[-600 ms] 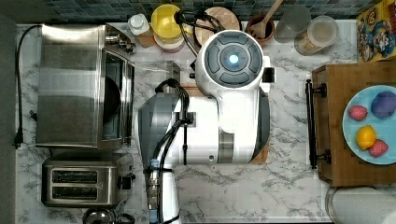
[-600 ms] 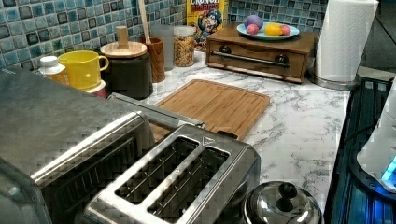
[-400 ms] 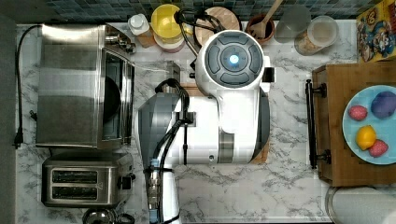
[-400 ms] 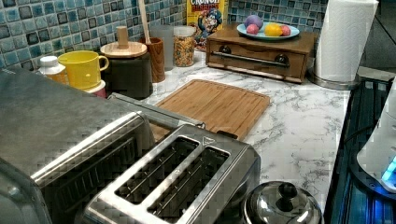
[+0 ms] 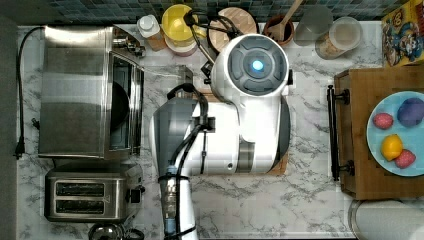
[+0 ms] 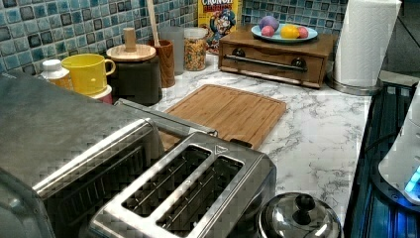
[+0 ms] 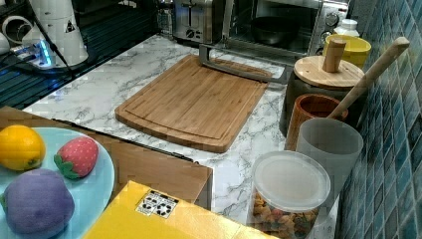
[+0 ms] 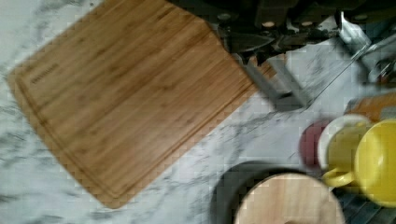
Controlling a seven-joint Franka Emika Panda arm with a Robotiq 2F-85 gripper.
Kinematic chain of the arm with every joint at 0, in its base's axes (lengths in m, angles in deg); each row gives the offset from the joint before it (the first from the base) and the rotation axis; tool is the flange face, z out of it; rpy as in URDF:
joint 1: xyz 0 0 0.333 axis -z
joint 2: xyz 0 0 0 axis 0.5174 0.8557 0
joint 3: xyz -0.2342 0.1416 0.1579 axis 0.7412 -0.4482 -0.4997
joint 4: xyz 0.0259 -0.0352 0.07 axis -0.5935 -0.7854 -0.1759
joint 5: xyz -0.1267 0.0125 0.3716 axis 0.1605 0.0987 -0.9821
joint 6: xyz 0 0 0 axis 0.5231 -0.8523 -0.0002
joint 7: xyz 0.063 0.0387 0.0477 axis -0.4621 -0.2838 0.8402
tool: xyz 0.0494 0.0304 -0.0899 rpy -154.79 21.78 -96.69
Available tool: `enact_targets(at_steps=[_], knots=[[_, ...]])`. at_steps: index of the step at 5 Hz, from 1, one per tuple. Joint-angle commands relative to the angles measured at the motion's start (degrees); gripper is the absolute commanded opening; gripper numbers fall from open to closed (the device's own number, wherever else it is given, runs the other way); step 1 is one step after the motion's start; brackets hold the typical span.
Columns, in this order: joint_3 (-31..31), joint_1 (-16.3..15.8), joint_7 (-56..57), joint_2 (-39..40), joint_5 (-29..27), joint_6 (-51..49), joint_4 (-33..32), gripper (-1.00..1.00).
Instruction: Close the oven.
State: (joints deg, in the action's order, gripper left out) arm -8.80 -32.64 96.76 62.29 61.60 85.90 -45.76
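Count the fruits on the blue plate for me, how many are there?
4. In the top view: a purple fruit near the plate's top, a red strawberry to its left, a yellow lemon below, and another strawberry lowest. None looks hidden.

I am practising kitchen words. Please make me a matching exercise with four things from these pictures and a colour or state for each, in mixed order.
Things:
1. oven
2. mug
3. cutting board
4. plate

Colour or state:
A. yellow
B. door hanging open
C. light blue, carrying fruit
D. bare wood, lying flat on the counter

Right pairs: 1-B, 2-A, 3-D, 4-C
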Motion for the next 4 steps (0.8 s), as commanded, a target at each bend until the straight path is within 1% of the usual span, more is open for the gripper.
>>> enact_targets(at_steps=[1, 2, 4], knots=[[8.3, 0.9, 30.3, -1.4, -13.7, 10.3, -16.9, -1.00], [6.4, 3.5, 44.5, -1.3, -22.3, 13.9, -21.0, -1.00], [6.3, 0.2, 70.6, -2.9, -38.3, 17.5, -28.5, -1.00]])
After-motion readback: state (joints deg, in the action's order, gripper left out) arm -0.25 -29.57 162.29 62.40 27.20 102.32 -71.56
